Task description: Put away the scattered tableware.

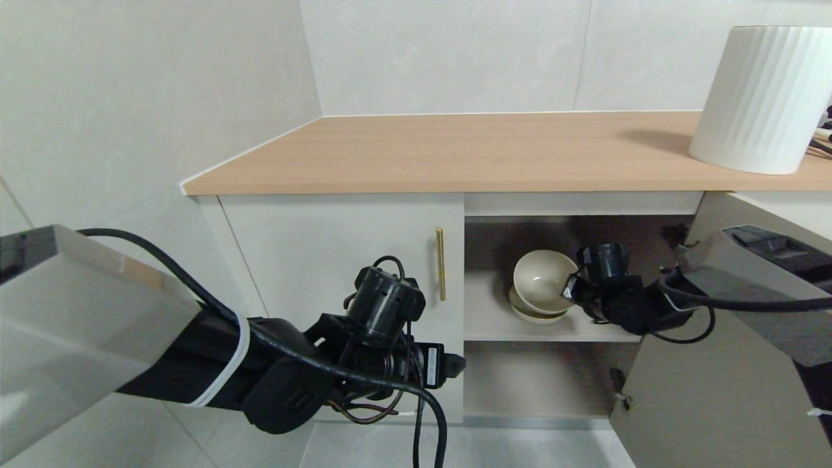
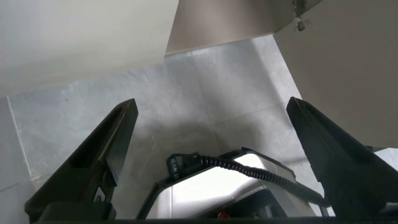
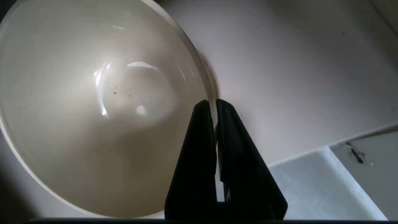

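A cream bowl point(image 1: 541, 279) is tilted inside the open cabinet, leaning over another cream dish point(image 1: 534, 314) that rests on the middle shelf point(image 1: 494, 318). My right gripper point(image 1: 573, 288) is shut on the tilted bowl's rim. In the right wrist view the two black fingers point(image 3: 217, 155) pinch the edge of the bowl point(image 3: 93, 93). My left gripper point(image 2: 211, 155) hangs low in front of the closed left cabinet door, open with nothing between its fingers, pointing down at the grey floor.
The right cabinet door point(image 1: 715, 390) stands open by my right arm. The left door point(image 1: 338, 260) with a brass handle point(image 1: 440, 263) is closed. A white ribbed container point(image 1: 760, 97) stands on the wooden countertop point(image 1: 455, 149). A lower shelf point(image 1: 539, 383) lies beneath.
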Robot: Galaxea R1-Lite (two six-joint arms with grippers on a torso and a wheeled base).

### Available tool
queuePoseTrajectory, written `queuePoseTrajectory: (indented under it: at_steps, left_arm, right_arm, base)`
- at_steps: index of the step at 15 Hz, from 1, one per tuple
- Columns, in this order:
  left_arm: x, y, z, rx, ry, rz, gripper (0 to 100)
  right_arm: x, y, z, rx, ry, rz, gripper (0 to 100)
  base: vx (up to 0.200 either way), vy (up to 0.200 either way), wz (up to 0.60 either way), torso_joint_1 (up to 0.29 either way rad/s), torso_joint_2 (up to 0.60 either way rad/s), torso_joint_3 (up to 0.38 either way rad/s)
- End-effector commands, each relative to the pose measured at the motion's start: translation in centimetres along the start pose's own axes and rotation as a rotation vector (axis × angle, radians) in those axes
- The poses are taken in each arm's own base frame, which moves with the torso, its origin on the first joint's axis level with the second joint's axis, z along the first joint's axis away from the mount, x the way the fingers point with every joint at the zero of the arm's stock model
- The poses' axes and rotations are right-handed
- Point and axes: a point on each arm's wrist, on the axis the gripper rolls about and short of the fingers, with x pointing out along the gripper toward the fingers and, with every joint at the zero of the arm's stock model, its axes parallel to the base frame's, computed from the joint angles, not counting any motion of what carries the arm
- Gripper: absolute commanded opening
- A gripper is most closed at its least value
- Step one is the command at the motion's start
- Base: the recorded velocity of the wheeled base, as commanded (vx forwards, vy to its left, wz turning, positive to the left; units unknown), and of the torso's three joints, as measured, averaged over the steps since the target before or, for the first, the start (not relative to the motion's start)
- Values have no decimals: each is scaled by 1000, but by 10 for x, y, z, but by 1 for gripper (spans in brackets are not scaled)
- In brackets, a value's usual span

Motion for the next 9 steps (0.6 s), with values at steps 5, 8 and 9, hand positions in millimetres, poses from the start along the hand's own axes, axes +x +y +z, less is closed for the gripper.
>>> queuePoseTrajectory:
  at_steps: [5, 8, 9]
  left_arm:
    - [1, 0, -1, 0, 2, 1, 100]
    - [1, 0, 0, 0, 2, 1, 100]
    - [1, 0, 0, 0, 2, 1, 100]
  right_arm:
    - [11, -2, -5, 4, 3, -6, 0]
    - [11, -2, -6, 5, 3, -6, 0]
    - [11, -2, -6, 3, 5, -7, 0]
  base:
    - [0, 0, 0, 0, 0, 0]
    - [0, 0, 0, 0, 0, 0]
    - [0, 0, 0, 0, 0, 0]
